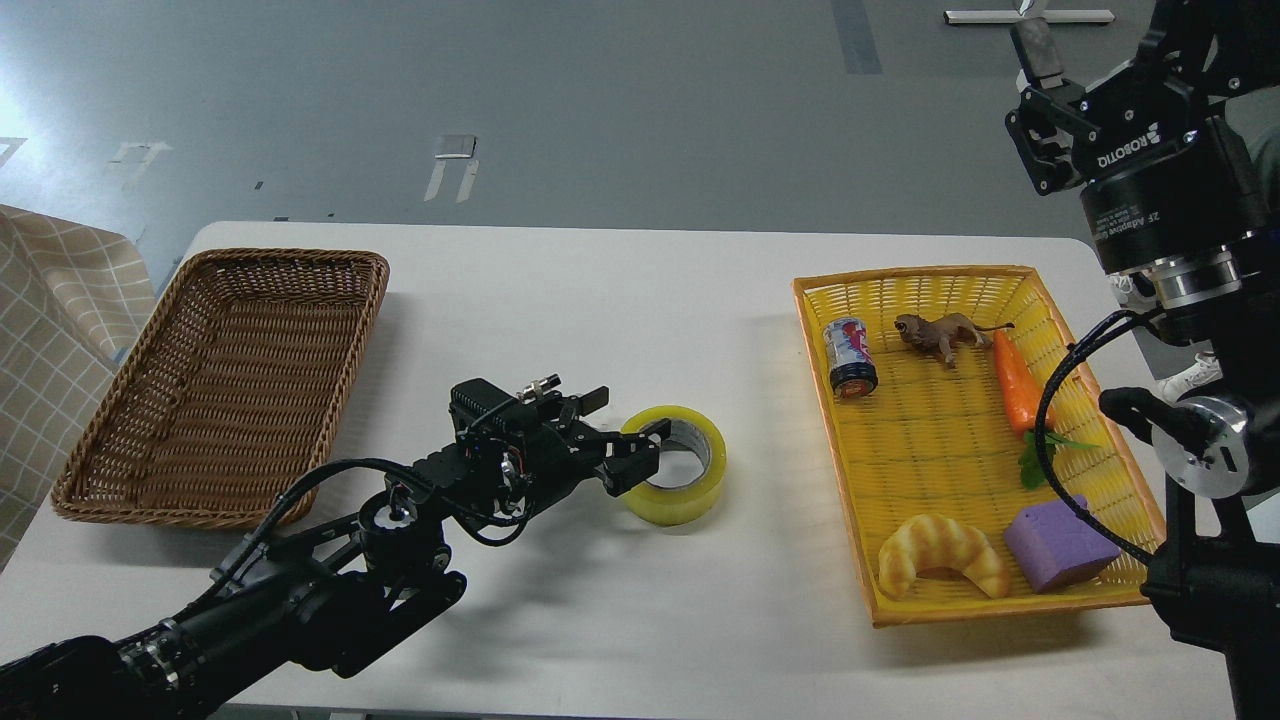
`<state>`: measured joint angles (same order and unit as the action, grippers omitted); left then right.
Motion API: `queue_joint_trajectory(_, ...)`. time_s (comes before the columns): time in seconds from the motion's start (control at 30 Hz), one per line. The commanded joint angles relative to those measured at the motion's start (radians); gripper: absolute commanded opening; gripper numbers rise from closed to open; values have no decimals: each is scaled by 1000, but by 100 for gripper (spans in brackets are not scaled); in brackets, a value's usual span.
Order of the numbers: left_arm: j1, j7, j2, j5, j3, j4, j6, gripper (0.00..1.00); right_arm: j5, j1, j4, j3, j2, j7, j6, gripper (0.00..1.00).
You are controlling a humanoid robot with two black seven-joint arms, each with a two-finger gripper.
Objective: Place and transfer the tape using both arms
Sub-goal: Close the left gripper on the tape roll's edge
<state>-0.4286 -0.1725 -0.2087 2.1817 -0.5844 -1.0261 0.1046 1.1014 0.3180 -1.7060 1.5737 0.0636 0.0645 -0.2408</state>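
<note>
The yellow tape roll point(683, 487) lies flat on the white table point(620, 300), near the middle, grey-white core showing. My left gripper point(622, 430) is low over the table just left of the roll. Its jaws are open and empty, with one fingertip point(640, 462) at the roll's left rim. My right gripper point(1095, 40) is raised high at the top right, above the yellow basket. It points up, holds nothing, and its one clearly visible finger point(1034, 55) stands wide of the body.
An empty brown wicker basket point(225, 385) sits at the left. A yellow basket point(870, 600) at the right holds a can point(850, 358), toy lion point(940, 335), carrot point(1018, 385), croissant point(940, 555) and purple block point(1060, 545). A checked cloth point(50, 330) lies at the far left.
</note>
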Motion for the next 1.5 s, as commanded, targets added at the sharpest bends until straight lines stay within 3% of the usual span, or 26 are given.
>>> queue_joint_trajectory(0.0,1,-4,-3,0,0,1,3,81,0,-4,-1,2,-11,0,0,100)
queue_joint_trajectory(0.6,7,-33,-6,0,0,-11,3,82,0,-20,0,2,-16,0,0,100)
queue_joint_trajectory(0.77,2,-39,-9,0,2,-11,4,67,0,-20,0,2,-16,0,0,100)
queue_joint_trajectory(1.27,-1,-58,-15,0,44,-8,4,67,0,-20,-1,2,-16,-2,0,100)
queue_joint_trajectory(1.3,1,-58,-17,0,44,-8,4,62,0,-20,-1,2,-16,-2,0,100)
queue_joint_trajectory(1.34,1,-59,-21,0,44,-8,4,46,0,-20,-1,2,-16,-2,0,100)
queue_joint_trajectory(1.47,2,-58,-28,0,44,-5,4,30,2,-22,-1,2,-16,-2,0,100)
